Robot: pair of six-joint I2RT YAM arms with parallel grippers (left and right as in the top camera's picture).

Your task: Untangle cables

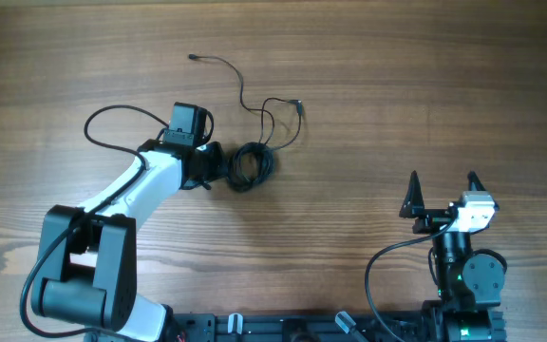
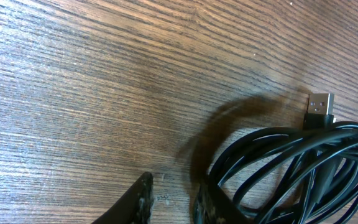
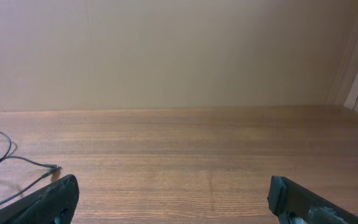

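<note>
Left wrist view: cable coil point(image 2: 278, 135) partly beyond the lower-right edge.

The right gripper point(image 3: 176, 202) held its fingers point(image 3: 53, 200) wide apart above the wooden table point(image 3: 197, 143); thin black cables point(image 3: 18, 160) lay just beyond one finger.

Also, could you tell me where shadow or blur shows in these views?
Left wrist: a soft shadow darkens the brown wooden table beside the coiled thin black cable; the left hand looks blurred. Overhead: even light, no glare. Right wrist: evenly lit.
</note>
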